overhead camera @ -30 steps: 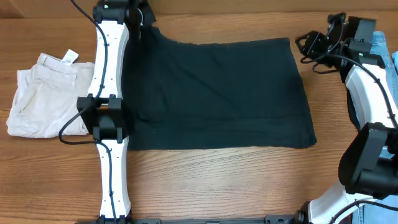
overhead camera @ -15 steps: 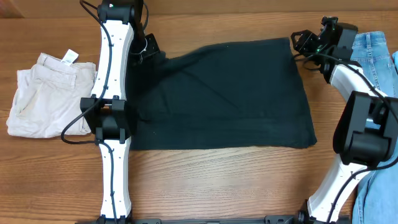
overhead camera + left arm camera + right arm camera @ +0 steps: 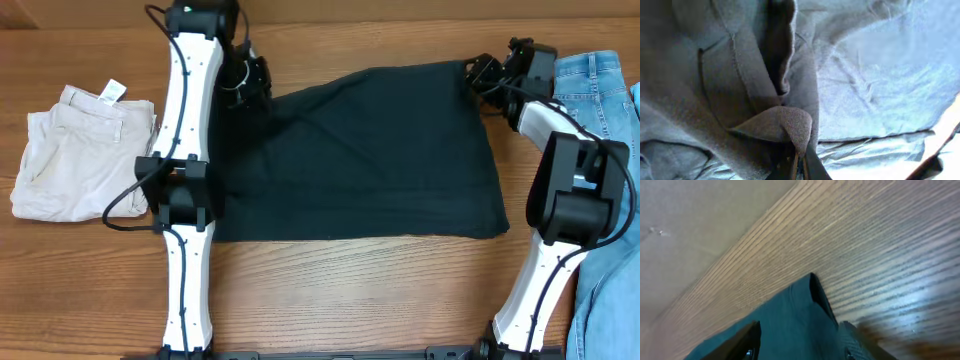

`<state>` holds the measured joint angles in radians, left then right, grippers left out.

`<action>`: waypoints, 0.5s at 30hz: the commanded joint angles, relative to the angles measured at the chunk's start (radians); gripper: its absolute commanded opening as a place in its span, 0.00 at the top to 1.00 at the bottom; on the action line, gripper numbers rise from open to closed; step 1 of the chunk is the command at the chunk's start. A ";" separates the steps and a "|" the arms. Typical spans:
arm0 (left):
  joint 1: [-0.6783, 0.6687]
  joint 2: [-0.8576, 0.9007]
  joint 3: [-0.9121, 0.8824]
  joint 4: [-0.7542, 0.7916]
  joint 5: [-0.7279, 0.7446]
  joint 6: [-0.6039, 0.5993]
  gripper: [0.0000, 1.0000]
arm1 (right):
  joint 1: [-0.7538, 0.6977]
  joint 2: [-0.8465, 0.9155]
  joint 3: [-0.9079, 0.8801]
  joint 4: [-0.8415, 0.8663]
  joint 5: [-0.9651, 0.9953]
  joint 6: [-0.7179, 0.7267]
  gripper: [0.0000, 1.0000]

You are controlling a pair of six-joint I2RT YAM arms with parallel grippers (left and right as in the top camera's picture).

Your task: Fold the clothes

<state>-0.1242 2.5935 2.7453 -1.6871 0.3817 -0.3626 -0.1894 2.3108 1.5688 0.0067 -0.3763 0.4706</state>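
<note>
The dark pair of trousers lies spread across the middle of the wooden table (image 3: 350, 290), no lettering showing. It sits between the beige shorts (image 3: 75, 150) at the left of the frame and the blue jeans (image 3: 600, 80) at the right edge. The left gripper (image 3: 250, 85) is at the trousers' upper left corner, its jaws closed tight on a pinched peak of cloth, which bunches up in the left wrist view. That corner sits lower and further in than the other, probably to begin a fold. The right gripper (image 3: 485, 72) is at the upper right corner. Its jaws stand partly apart with the trousers' corner between them, not visibly clamped. It seems placed there to mirror the left side.
</note>
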 commanded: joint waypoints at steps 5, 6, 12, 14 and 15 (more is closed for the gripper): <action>-0.098 -0.038 0.016 -0.003 -0.436 -0.056 0.96 | 0.021 0.014 0.027 -0.002 0.043 0.003 0.46; -0.102 -0.038 0.016 -0.003 -0.437 -0.052 0.96 | 0.027 0.020 0.027 -0.009 0.053 0.007 0.46; -0.112 -0.038 0.016 -0.003 -0.415 -0.047 0.96 | 0.072 0.070 0.028 -0.026 0.160 0.062 0.42; -0.112 -0.038 0.016 -0.003 -0.415 -0.041 0.96 | 0.089 0.072 0.028 -0.018 0.183 0.061 0.42; -0.112 -0.038 0.016 -0.003 -0.415 -0.041 0.96 | 0.100 0.072 0.028 -0.008 0.194 0.061 0.43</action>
<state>-0.2317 2.5935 2.7453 -1.6871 -0.0162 -0.3931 -0.1200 2.3455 1.5833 -0.0097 -0.2359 0.5167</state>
